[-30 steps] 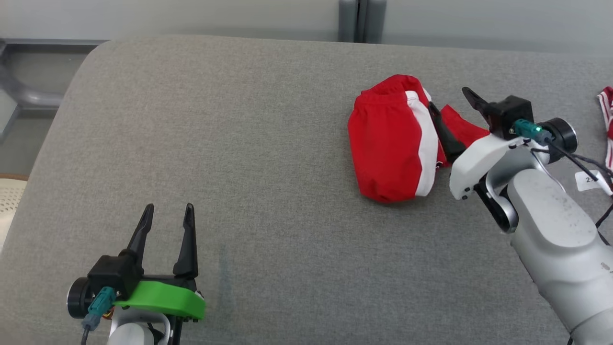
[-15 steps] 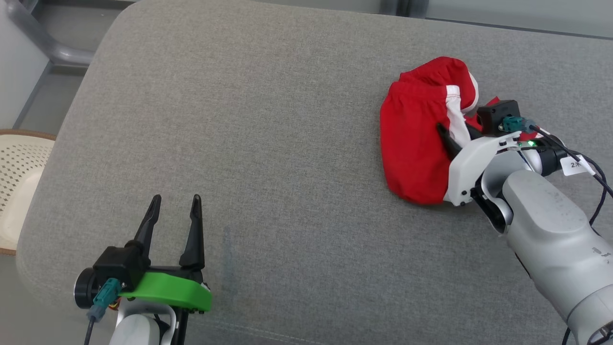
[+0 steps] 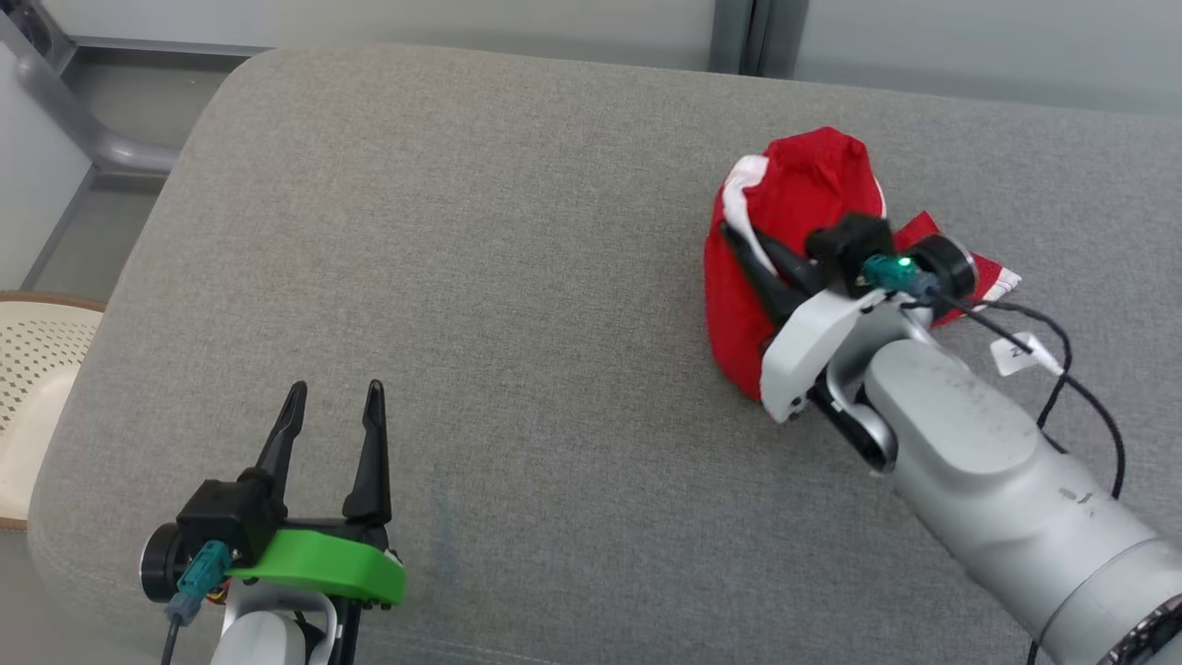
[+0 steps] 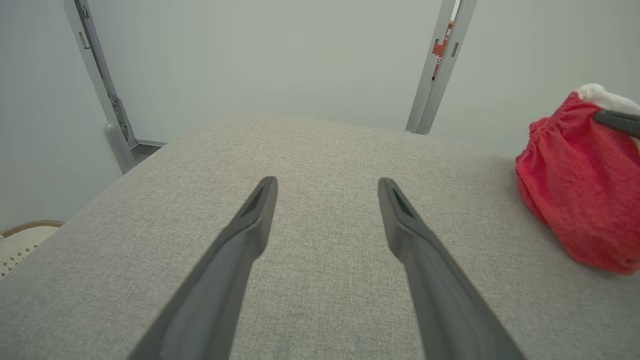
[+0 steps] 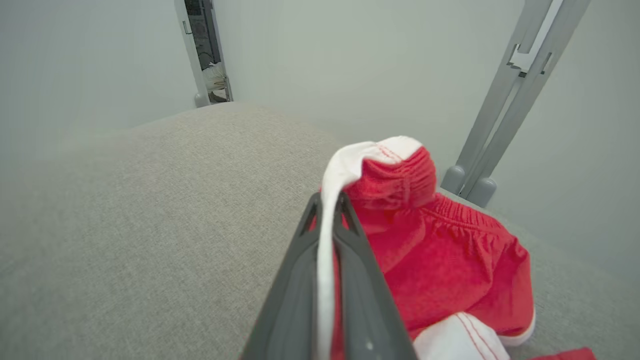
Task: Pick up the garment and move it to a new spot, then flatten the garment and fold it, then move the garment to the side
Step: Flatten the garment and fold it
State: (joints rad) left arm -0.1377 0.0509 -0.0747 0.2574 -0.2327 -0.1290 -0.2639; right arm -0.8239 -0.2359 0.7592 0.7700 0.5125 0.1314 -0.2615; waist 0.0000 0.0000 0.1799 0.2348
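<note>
Right end effector [image 5: 328, 200] pinches garment [image 5: 450, 260] by white band [image 5: 345, 160] — plain from wrist view — left end effector [image 3: 334, 388] gapes.

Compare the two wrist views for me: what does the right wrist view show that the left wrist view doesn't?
Right wrist view: the right gripper shut on the white stripe of the red garment, its gathered waistband bunched above the grip. Left wrist view: the left gripper open over the grey cushion, a cream perforated object at lower left. Both: the red garment, the grey cushion, the pale wall.
</note>
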